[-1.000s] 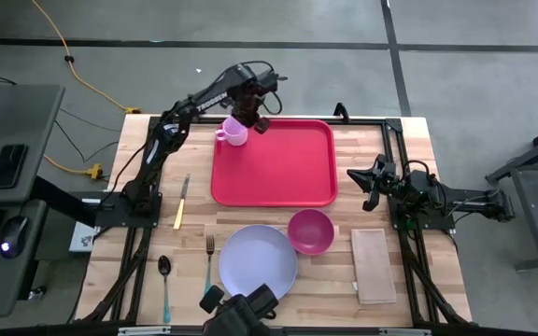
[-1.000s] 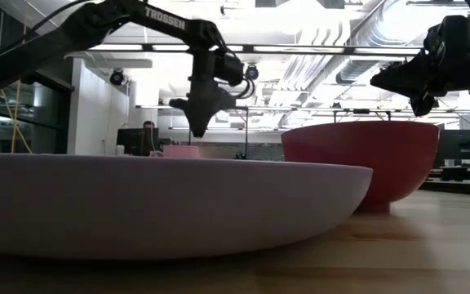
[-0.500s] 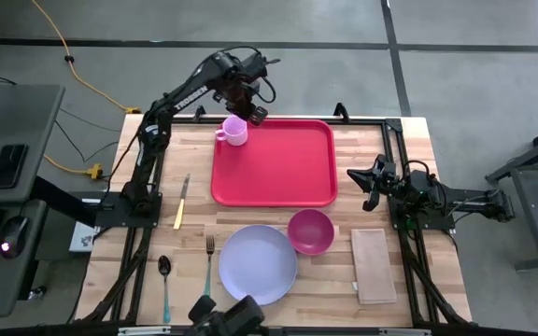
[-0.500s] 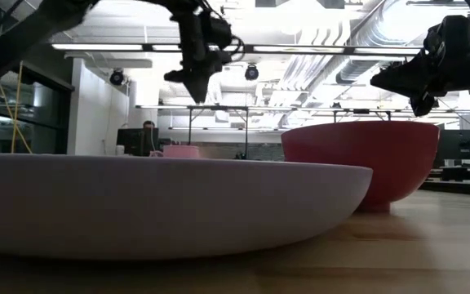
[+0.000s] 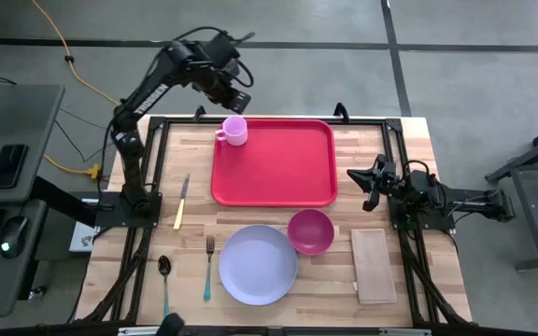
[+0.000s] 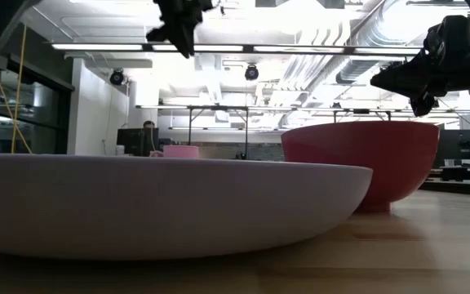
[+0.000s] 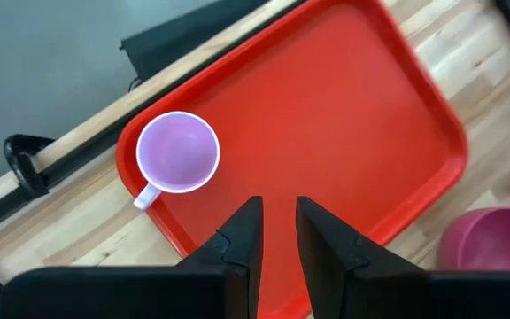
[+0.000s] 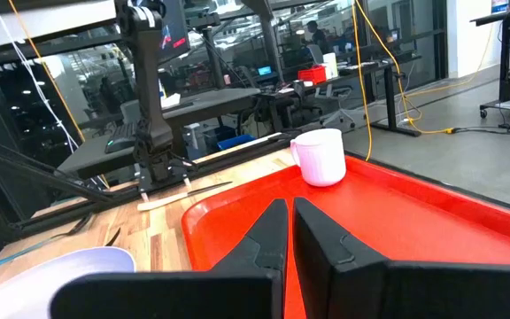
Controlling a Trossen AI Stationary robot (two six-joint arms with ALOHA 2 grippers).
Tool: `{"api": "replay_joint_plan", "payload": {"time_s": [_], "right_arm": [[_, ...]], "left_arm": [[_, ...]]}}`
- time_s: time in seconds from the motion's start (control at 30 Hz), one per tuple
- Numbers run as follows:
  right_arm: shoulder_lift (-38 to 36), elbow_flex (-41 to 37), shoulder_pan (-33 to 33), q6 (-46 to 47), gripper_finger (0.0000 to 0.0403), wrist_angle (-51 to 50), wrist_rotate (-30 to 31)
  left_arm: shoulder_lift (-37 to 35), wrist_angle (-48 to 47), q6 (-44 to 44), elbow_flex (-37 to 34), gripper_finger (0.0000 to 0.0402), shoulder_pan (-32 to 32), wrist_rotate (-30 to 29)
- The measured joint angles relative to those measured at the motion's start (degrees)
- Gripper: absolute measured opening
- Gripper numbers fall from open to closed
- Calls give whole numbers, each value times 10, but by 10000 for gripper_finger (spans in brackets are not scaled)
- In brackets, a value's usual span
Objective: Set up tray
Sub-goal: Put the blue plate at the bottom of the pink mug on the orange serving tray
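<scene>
A wooden worktop [image 5: 278,210] is seen from above, with two dark robot arms at its sides. The tray [image 5: 283,168], large, flat and red, lies toward the far middle of the worktop. A small lavender mug [image 5: 235,131] stands upright in the tray's far left corner, its handle reaching over the rim. The left gripper [image 5: 233,89] hangs high above the worktop's far edge, just beyond the mug, its jaws partly open and holding nothing. The right gripper [image 5: 366,184] waits well above the worktop at the right side, just beside the tray's right rim, its jaws closed and empty. Nearer the front edge, off the tray, sit a round lavender plate [image 5: 258,264] and a pink bowl [image 5: 310,231] just beside it, almost touching. A fork [image 5: 208,266] and spoon [image 5: 164,283] lie left of the plate, a yellow-handled knife [image 5: 181,201] lies left of the tray, and a tan napkin [image 5: 373,265] lies to the right. Judging from this layout, most of the setting is not yet on the tray. The mug stands so close to the rim that a nudge to the tray could tip it. The bowl and plate sit so close that lifting one could knock the other. Flat cutlery may slip from a pinch.
</scene>
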Motion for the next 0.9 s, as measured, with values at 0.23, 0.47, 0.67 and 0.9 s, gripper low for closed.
{"api": "replay_joint_plan", "payload": {"time_s": [0.23, 0.47, 0.67, 0.9], "right_arm": [[0, 0, 0, 0, 0, 0, 0], [0, 0, 0, 0, 0, 0, 0], [0, 0, 0, 0, 0, 0, 0], [0, 0, 0, 0, 0, 0, 0]], "left_arm": [[-52, 0, -42, 0, 102, -18, 4], [-86, 0, -74, 0, 101, -61, 7], [-100, 0, -87, 0, 101, -93, 5], [-102, 0, -102, 0, 101, -111, 2]]}}
